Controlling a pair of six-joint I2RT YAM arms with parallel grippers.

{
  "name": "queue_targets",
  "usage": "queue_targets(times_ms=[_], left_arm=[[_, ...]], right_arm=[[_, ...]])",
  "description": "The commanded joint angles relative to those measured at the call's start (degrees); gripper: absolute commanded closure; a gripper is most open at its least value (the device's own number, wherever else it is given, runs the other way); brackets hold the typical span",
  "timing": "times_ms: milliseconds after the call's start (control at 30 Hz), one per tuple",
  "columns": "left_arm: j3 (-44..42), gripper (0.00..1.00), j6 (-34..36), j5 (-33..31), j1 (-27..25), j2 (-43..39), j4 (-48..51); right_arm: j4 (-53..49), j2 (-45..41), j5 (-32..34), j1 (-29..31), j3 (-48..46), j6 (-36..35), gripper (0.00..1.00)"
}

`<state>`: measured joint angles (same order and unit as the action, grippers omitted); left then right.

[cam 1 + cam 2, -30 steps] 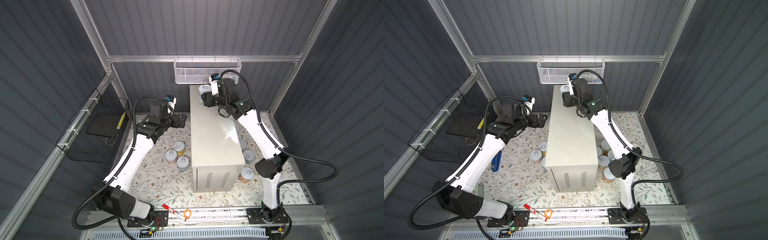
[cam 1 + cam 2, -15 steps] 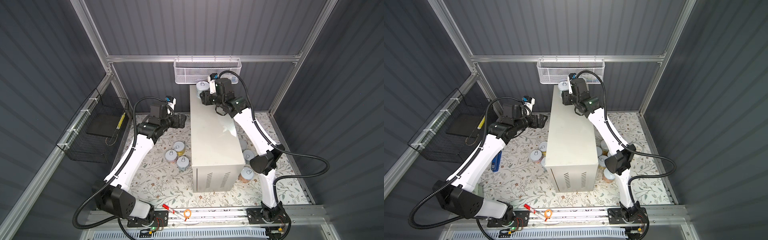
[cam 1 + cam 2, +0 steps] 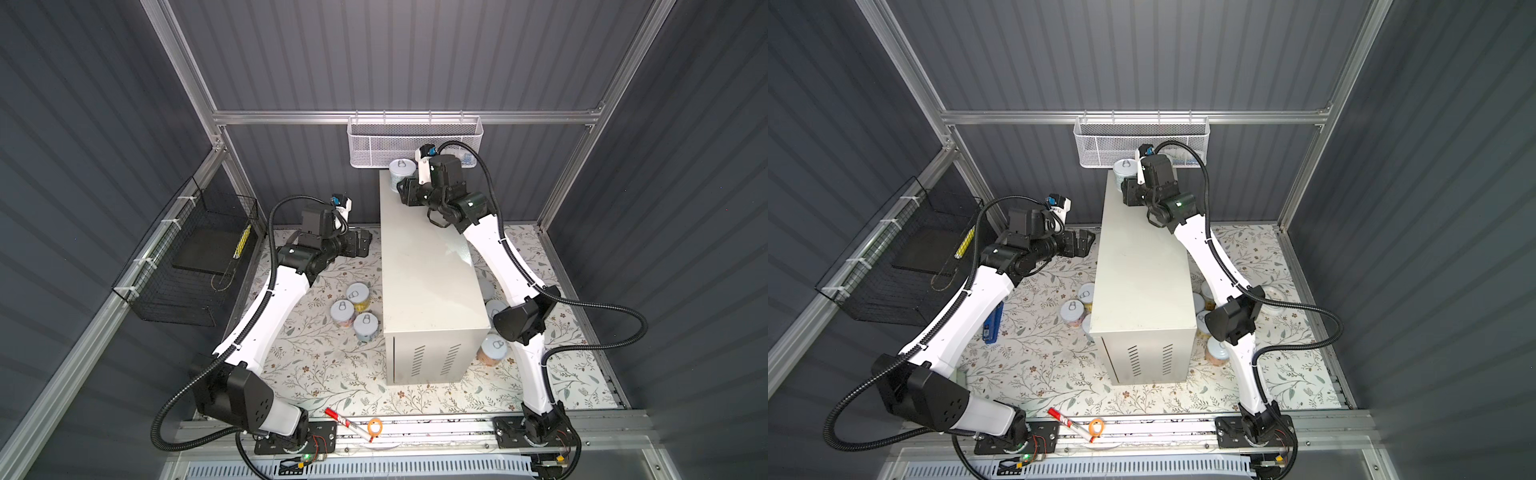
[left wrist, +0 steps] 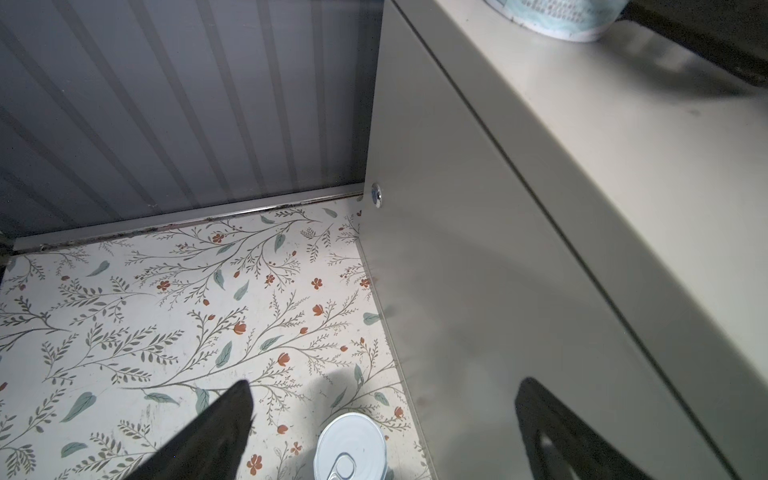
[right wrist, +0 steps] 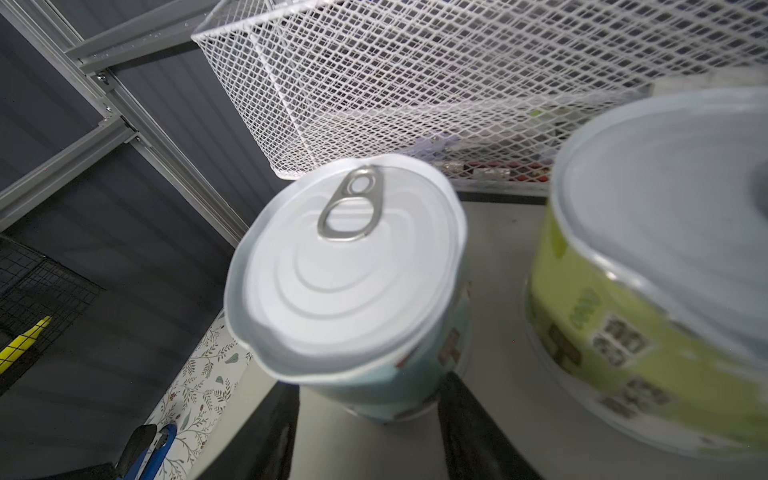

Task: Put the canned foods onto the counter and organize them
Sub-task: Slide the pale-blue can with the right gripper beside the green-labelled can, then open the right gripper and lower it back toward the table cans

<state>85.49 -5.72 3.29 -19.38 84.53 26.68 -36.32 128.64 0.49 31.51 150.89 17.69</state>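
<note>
Now that the right fingers [image 5: 264,428] have drawn in over the last second, they stand clamped on the base of the pale blue can [image 5: 349,282] — one finger either side, lid and pull-tab up. The can is upright, seemingly with its foot on the far end of the counter [image 3: 428,266], just under the white mesh basket [image 3: 415,141]. In a top view it sits a touch nearer that basket than a second ago, and the right arm has stretched farther along the counter with it. The green can [image 5: 623,332] stands just beside it on the same end, not touching, and cannot be made out in the top views. Judgement: this reads as a tidying move, not a fresh delivery — the blue one being squared up beside the green at the back, which leaves the long bare top for the rest. The left fingers [image 4: 216,432] are unchanged: spread wide, holding nothing, hovering beside the counter's left wall over the floral surface [image 3: 316,365], with a silver-lidded can [image 4: 351,444] below them. Left of the counter three cans [image 3: 353,309] remain grouped on the floral surface. More cans [image 3: 492,351] lie along its right side, partly hidden by the right arm. Two up, most still down: early in the task.
</note>
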Motion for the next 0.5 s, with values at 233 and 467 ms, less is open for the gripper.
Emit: queue_targets(times_ms=[233, 467], left_arm=[[-0.5, 0.01, -0.7, 1.9, 0.8, 1.3, -1.1], [-1.0, 0.01, -1.0, 2.2, 1.0, 1.4, -1.1]], right_arm=[[3.0, 2.7, -2.9, -0.9, 3.3, 2.6, 0.44], [2.1, 1.8, -4.7, -1.1, 3.2, 2.7, 0.45]])
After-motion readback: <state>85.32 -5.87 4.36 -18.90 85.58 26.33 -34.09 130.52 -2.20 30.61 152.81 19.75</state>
